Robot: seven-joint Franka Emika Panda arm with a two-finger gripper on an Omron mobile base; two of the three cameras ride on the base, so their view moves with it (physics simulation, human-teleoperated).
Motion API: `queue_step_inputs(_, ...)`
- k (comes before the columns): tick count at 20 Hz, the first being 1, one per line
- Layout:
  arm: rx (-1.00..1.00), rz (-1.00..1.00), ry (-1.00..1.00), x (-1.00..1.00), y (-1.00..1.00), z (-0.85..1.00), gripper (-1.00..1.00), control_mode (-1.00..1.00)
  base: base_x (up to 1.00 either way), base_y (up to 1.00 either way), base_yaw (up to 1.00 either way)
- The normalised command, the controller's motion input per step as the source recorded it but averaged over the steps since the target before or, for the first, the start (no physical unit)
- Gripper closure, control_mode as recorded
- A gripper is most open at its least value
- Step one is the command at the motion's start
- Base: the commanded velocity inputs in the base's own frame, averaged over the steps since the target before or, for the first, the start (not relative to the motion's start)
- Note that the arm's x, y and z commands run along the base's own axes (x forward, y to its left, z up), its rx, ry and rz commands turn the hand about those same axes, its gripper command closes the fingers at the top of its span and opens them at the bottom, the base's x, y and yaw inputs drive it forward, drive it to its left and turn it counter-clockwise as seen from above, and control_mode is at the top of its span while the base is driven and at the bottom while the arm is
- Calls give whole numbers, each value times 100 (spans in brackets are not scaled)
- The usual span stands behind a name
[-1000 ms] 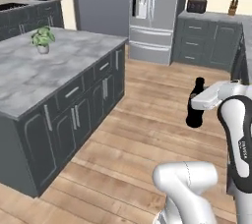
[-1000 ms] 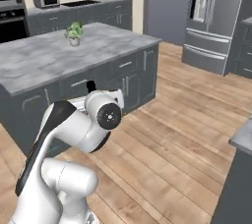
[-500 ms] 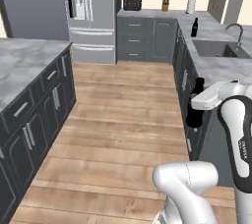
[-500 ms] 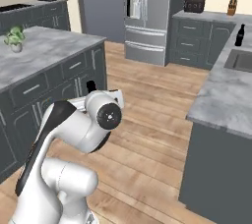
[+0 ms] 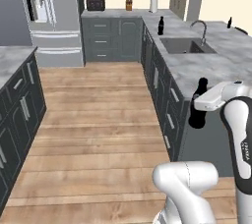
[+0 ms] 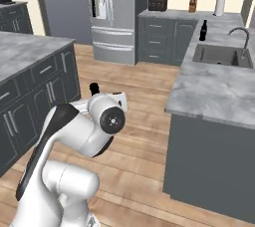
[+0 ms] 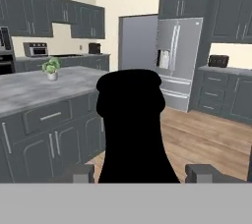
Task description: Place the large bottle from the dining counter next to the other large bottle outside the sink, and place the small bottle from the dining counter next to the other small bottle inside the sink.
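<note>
Swung round with the base, the sink [image 5: 184, 46] faces us; gripper [image 5: 198, 115] clasps a black bottle [image 7: 132, 129] (glossy, tall-necked).

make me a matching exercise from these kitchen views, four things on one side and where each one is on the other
Things:
1. black bottle
2. second black bottle
3. potted plant
4. toaster

Places:
A. on the back counter beside the fridge
B. on the grey island top
C. between the fingers of the robot's hand
D. on the counter just beyond the sink

Pairs: 1-C, 2-D, 3-B, 4-A
</note>
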Motion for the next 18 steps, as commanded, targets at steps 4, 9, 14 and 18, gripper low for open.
queue_step_inputs(4,0,0,0,0,0,0,100,100,1,38,0)
queue_step_inputs(9,0,0,0,0,0,0,100,100,0,100,-1)
queue_step_inputs(14,0,0,0,0,0,0,100,100,0,99,-6)
queue_step_inputs(18,0,0,0,0,0,0,100,100,0,50,-6)
